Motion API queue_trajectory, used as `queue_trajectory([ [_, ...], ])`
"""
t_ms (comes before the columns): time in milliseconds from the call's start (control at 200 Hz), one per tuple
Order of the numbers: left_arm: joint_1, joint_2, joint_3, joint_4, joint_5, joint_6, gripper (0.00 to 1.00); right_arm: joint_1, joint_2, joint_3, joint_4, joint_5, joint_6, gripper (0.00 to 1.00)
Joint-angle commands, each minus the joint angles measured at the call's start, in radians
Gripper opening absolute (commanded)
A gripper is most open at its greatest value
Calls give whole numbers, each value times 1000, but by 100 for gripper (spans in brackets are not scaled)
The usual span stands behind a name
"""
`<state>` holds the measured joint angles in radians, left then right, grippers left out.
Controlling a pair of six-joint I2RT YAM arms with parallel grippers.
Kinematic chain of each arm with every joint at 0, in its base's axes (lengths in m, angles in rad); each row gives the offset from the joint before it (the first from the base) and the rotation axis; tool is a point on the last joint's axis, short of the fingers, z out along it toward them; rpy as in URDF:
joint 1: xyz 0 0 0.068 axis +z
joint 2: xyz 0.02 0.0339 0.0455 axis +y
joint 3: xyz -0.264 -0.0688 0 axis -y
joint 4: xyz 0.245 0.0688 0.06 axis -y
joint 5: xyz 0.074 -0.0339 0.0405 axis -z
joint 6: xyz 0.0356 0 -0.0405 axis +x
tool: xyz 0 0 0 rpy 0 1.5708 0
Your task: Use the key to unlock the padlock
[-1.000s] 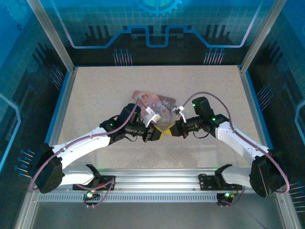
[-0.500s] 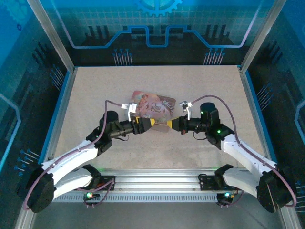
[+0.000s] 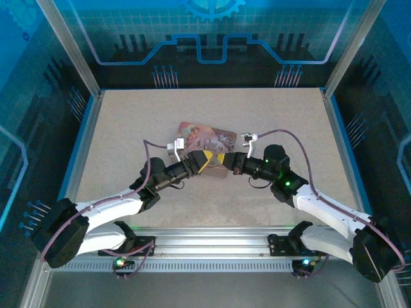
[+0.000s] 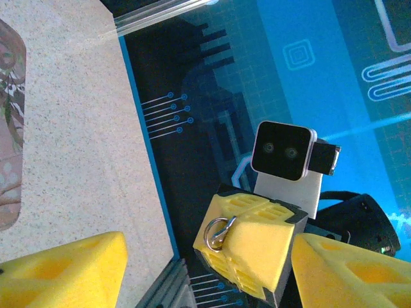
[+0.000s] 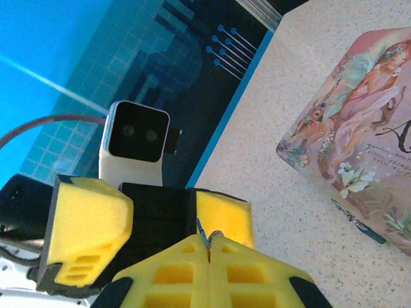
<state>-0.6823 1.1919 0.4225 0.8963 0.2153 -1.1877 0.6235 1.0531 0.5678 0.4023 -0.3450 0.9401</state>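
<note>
Top external check: found left hand (image 3: 205, 160) spread wide and empty, nose to nose with right hand (image 5: 207, 253) pinched tight on key (image 4: 217, 232), both at 6 o'clock of pink tin (image 5: 359, 128). Judged key light, stiff, slick and prone to twisting between foam pads, so best gripped flat across its looped head with blade left free; could not identify small dark fitting (image 5: 350, 215) on tin's edge. Noted open table (image 3: 128, 128) toward 9 and 3 o'clock for swinging, tin wall close at 12, frame rail (image 3: 212, 239) at 6.
</note>
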Motion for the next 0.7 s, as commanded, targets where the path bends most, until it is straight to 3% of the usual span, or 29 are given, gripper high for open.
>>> queue_trajectory([
  [0,-16,21,2,119,-45,-38,62,28,20,6,51,41,44,0],
  [200,-21,52,-5,174,-59,-55,42,46,41,16,45,45,54,0],
  [540,-22,61,-9,180,-74,-55,22,54,50,16,36,49,67,0],
  [695,-21,64,-8,176,-77,-54,5,54,53,16,38,49,73,0],
])
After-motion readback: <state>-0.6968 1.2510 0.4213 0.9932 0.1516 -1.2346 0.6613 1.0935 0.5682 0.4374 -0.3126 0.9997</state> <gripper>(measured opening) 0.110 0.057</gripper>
